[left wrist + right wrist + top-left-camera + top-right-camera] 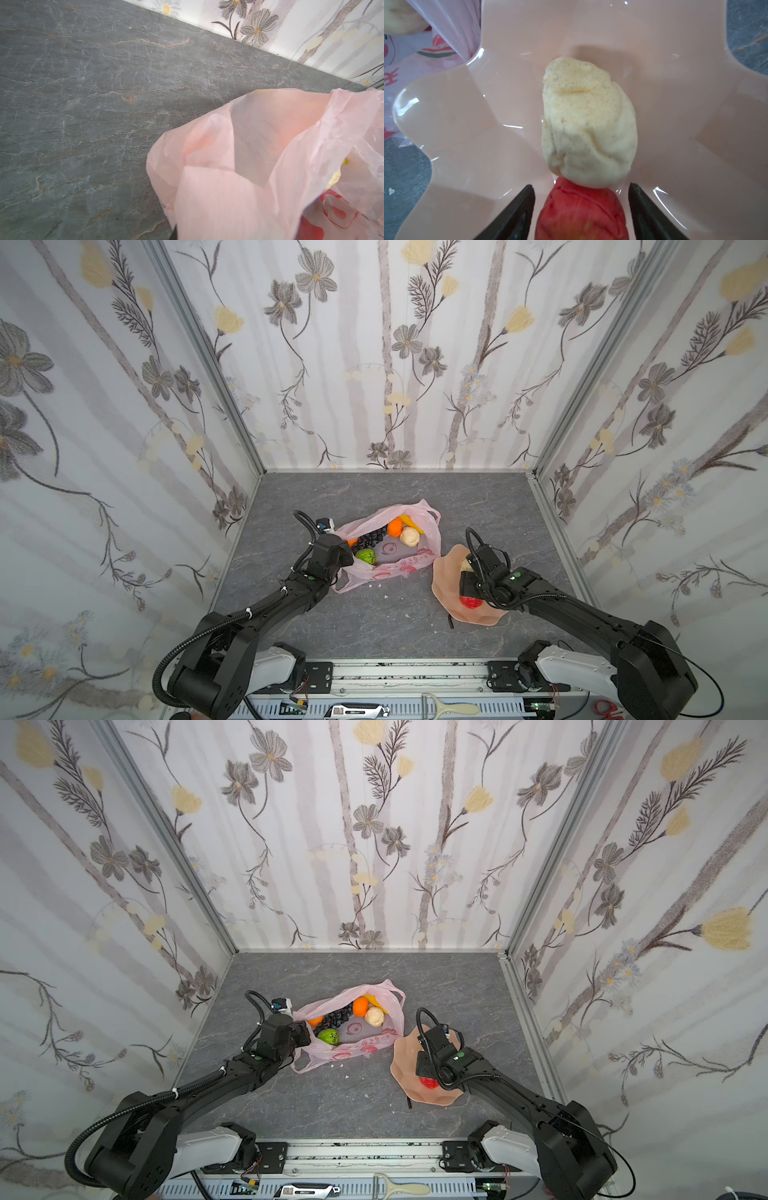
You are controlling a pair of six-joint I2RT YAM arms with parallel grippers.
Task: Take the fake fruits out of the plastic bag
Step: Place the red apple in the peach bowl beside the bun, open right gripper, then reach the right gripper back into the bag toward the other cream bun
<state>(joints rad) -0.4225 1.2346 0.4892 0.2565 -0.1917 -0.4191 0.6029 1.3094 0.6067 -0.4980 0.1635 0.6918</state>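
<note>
Plastic bag [401,566] lies open mid-counter [374,630]. Left end effector [348,558] is closed at the bag's left rim, with pink film bunched over it (its fingers are hidden in the wrist view). Fake fruits inside the bag: orange [395,526], banana [412,524], second pear [409,537], grape bunch [370,538], green fruit [365,556], second orange [351,542] half hidden at the rim. Right end effector [581,188] sits over the peach dish [444,576] just right of the bag, fingers spread either side of the red apple [581,216], gripping nothing. Beige pear [587,124] rests in the dish against the apple.
</note>
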